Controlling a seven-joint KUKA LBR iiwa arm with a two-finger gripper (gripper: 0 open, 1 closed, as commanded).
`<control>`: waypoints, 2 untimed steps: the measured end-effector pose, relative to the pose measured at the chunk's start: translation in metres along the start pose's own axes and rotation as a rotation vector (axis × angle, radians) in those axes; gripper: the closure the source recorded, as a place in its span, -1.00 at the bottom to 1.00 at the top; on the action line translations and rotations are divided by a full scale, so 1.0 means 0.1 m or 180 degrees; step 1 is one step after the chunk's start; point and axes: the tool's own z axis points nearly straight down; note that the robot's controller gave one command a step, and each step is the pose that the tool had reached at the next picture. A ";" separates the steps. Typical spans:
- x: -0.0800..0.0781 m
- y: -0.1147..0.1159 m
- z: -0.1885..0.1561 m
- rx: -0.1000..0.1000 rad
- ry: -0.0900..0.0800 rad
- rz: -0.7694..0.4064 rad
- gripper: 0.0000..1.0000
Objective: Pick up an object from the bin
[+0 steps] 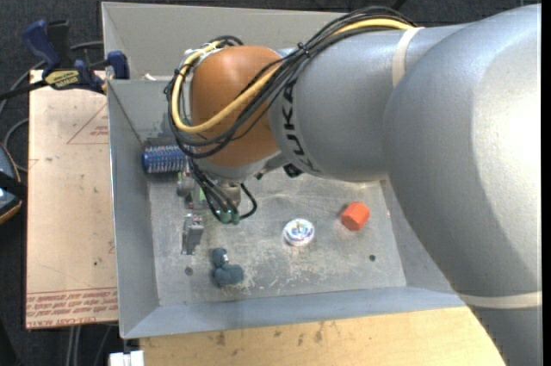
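Observation:
My gripper [191, 232] hangs below the orange wrist cover over the left part of the bin floor, and nothing shows in its grasp. A small blue-grey lump [226, 269] lies just below and to the right of it, near the front wall. A blue ribbed cylinder, like a hair roller [162, 158], rests against the left wall above the gripper. A white round cap with a blue mark [299, 232] lies further right on the floor.
An orange-red block [354, 216] sits at the right of the floor, close to the arm. The thick grey arm and its cables cover the bin's back and right side. The sloping left wall is close to the gripper.

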 end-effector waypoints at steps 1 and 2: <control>0.51 -0.76 0.66 -0.0016 -0.0053 -0.0863 -1.00; 0.51 -0.76 0.64 -0.0012 -0.0049 -0.0863 1.00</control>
